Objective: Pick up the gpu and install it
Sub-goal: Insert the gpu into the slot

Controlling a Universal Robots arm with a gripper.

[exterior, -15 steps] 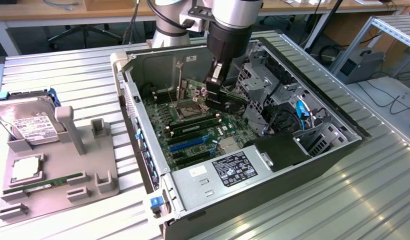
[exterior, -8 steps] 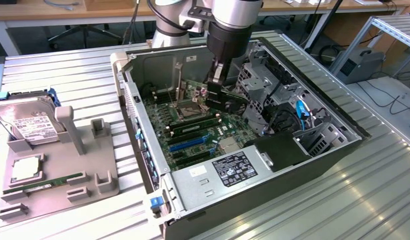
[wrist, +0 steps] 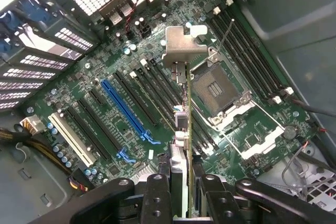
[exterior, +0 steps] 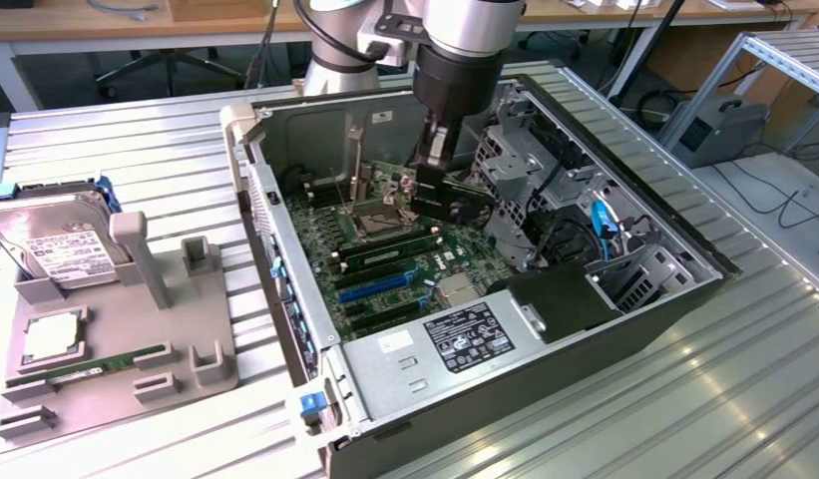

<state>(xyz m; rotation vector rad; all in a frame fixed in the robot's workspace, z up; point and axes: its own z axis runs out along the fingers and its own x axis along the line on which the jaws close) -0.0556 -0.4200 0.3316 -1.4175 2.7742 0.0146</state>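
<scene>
- Exterior view: a black two-fingered gripper (exterior: 433, 186) on a silver-and-black robot arm reaches down into an open dark grey metal computer case (exterior: 268, 190) lying on its side.
- Exterior view: the gripper holds the gpu (exterior: 452, 205), a thin flat dark expansion card, above the green motherboard (exterior: 382, 284) near the middle of the case. The card appears to hang clear of the board, though contact cannot be ruled out.
- Exterior view: the pick-up looks done. By my judgement, the step in hand is carrying the card over the board and lining it up.
- Wrist view: the gpu (wrist: 188, 116) is seen edge-on, running away from the gripper (wrist: 184, 203) to its silvery metal end bracket (wrist: 181, 51).
- Wrist view: the black fingers (wrist: 157, 198) stand partly closed, one on each flat face, clamping the card between them.
- Wrist view: the card hangs over the row of long black slots (wrist: 152, 90), between the long blue slot (wrist: 126, 109) and the square silver processor socket (wrist: 215, 88).
- Wrist view: seating it would likely call for the card's lower edge to sit square over one slot, with the bracket facing the case's rear openings.
</scene>
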